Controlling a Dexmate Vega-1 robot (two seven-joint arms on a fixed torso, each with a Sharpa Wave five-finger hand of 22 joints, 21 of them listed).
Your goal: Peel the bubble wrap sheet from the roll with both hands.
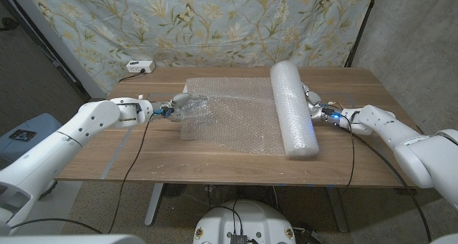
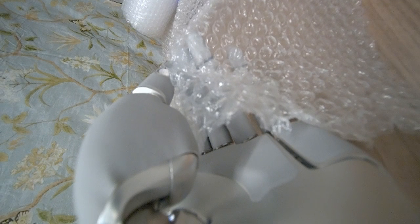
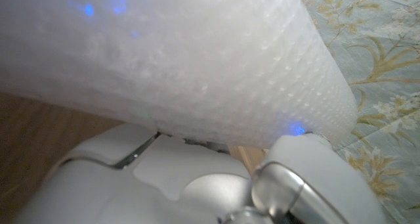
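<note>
A white bubble wrap roll [image 1: 292, 117] lies lengthwise on the right half of the wooden table [image 1: 143, 158]. A clear unrolled sheet [image 1: 230, 117] spreads from it toward the left. My left hand [image 1: 180, 105] grips the sheet's left edge, and the left wrist view shows the crumpled sheet [image 2: 295, 60] bunched over that hand's fingers [image 2: 223, 129], with the roll [image 2: 151, 7] beyond. My right hand [image 1: 315, 108] presses against the roll's right side. In the right wrist view the roll [image 3: 170, 60] lies right over my right hand [image 3: 197, 184], whose fingers are partly hidden under it.
A white power strip [image 1: 139, 66] sits at the table's back left corner. A floral cloth [image 1: 215, 22] hangs behind the table. A blue bin [image 1: 25, 133] stands on the floor at the left. Cables run from both wrists over the table's front edge.
</note>
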